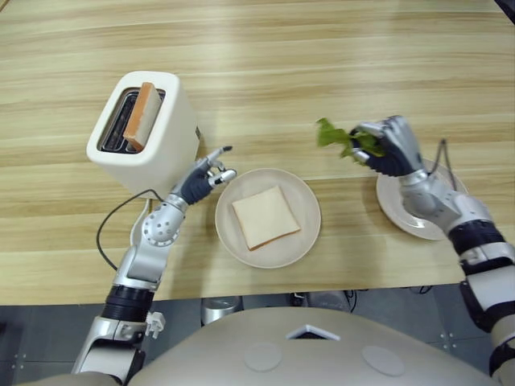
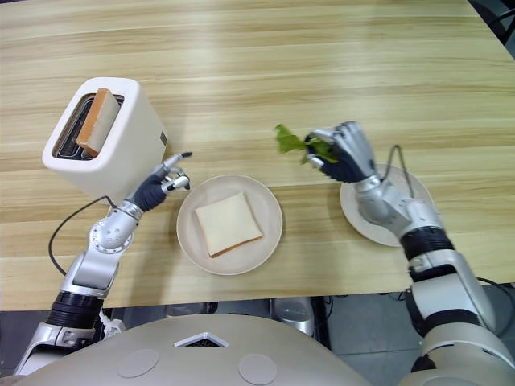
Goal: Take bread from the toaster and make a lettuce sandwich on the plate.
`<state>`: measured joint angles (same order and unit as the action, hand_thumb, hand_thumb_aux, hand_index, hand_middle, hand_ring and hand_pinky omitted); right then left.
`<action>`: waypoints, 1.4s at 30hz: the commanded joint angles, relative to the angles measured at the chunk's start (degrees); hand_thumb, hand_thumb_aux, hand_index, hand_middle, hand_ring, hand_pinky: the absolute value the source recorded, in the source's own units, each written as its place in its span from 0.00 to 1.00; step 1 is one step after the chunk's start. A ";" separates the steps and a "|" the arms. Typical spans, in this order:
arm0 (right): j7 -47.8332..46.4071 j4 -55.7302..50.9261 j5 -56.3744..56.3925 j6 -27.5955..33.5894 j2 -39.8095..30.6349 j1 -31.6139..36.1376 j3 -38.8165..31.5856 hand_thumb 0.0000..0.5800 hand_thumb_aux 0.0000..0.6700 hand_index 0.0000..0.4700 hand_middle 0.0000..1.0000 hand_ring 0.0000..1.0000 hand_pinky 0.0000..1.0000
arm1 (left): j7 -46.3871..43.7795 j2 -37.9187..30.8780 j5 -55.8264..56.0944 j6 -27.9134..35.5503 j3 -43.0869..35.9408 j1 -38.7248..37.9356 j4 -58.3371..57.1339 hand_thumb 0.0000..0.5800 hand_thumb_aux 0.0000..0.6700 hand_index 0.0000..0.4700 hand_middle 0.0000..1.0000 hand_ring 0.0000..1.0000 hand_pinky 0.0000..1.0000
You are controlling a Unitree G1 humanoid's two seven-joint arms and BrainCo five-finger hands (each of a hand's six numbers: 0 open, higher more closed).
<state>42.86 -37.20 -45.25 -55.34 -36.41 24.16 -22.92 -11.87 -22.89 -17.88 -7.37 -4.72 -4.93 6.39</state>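
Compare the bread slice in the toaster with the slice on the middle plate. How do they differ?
The toaster slice stands on edge in a slot of the toaster; the plate slice lies flat on the plate. The toaster slice shows brown; the plate slice looks pale. Both are roughly square bread.

Open wooden tabletop (image 1: 322, 48) lies beyond the round beige plate (image 1: 269, 178); the boxy white toaster (image 1: 165, 133) and left hand (image 1: 203, 177) crowd its left side.
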 commanded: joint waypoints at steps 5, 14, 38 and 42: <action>-3.31 0.68 -11.20 2.76 9.99 4.54 -8.85 1.00 1.00 0.98 1.00 1.00 1.00 | -1.45 -2.73 3.28 0.67 5.73 -0.72 5.97 0.00 0.00 0.00 1.00 1.00 1.00; -6.55 -0.48 -22.75 4.33 11.02 5.67 -21.62 1.00 1.00 0.98 1.00 1.00 1.00 | -2.48 -4.10 4.63 1.06 9.48 -3.91 12.40 0.00 0.00 0.00 0.00 0.00 0.00; -14.20 2.59 -16.05 4.94 7.25 3.69 -20.70 0.00 0.00 0.00 0.00 0.00 0.00 | -2.71 -3.30 4.49 -0.24 9.23 -3.90 12.34 0.00 0.00 0.00 0.00 0.00 0.00; -17.53 3.58 -14.60 4.91 6.46 3.90 -19.92 0.00 0.00 0.00 0.00 0.00 0.00 | -2.87 -3.67 3.75 -0.91 9.05 -4.24 11.73 0.00 0.00 0.00 0.00 0.00 0.00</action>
<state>28.02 -34.28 -60.99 -50.58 -29.34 27.72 -43.61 -14.29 -26.19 -13.87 -8.10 4.79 -8.36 18.21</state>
